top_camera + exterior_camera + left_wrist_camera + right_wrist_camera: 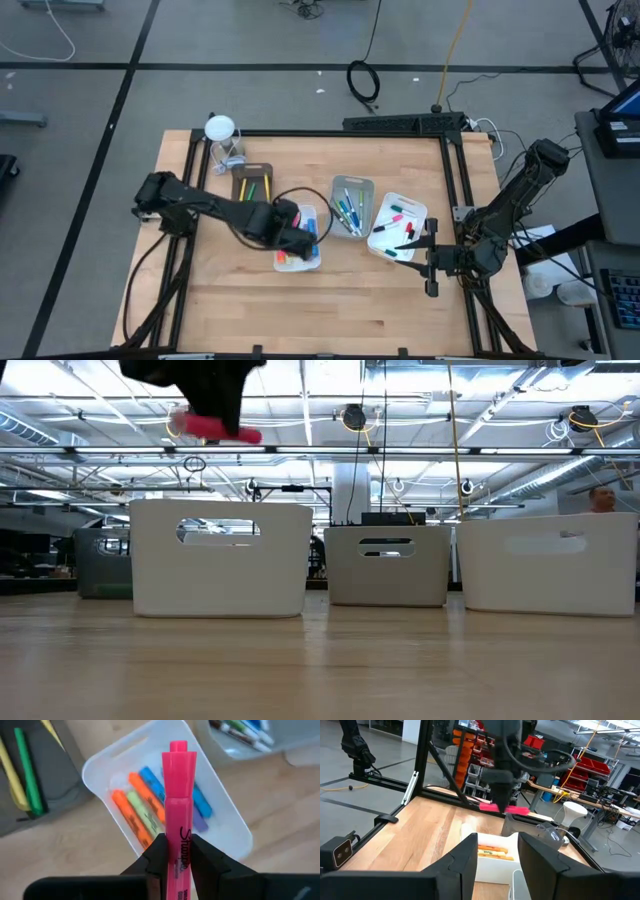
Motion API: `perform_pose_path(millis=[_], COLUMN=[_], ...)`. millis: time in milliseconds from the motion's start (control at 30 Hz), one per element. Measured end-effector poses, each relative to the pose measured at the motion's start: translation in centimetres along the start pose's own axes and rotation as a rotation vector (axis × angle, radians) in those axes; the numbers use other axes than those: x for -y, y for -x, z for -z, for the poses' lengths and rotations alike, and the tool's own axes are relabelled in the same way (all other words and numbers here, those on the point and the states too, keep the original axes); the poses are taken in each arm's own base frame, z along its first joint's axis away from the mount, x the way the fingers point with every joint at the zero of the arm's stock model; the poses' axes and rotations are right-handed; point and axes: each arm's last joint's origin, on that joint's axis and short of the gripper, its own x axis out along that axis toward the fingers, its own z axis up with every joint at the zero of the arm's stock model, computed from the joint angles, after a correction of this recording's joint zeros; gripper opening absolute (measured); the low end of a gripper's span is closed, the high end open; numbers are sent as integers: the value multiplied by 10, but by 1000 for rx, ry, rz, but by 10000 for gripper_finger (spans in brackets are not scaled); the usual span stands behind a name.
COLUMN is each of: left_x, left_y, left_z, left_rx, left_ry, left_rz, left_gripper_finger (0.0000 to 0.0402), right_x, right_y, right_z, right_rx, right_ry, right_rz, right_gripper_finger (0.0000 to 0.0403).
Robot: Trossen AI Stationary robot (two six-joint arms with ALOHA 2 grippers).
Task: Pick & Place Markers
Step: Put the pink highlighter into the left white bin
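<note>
In the high view, the left gripper hung over the white tray, while the right gripper waited at the table's right side, fingers parted and empty. In the low view, the pink highlighter was held level above that tray. In the left wrist view, both fingers clamped the highlighter above orange, green and blue markers.

Two dark matte-black jointed arms, left arm of rounded tubular links, black cable looped beside its wrist, right arm bulbous at the elbow joint, left gripper with blunt black tapered fingers, right gripper with broad black angular fingers.
</note>
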Motion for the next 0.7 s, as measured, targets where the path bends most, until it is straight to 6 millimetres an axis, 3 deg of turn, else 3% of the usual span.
perform_pose_path(millis=[167, 533, 700], left_x=[0, 19, 20], left_y=[-16, -84, -94], left_z=[-16, -28, -34], left_rx=[-4, -186, -236], left_ry=[13, -65, -112], left_rz=[-57, -139, -131], left_gripper_finger=[60, 61, 90], right_x=[0, 0, 0], right_y=[0, 0, 0], right_z=[0, 1, 1], right_rx=[0, -5, -5], right_ry=[0, -1, -1], right_rz=[0, -1, -1], right_gripper_finger=[128, 128, 128])
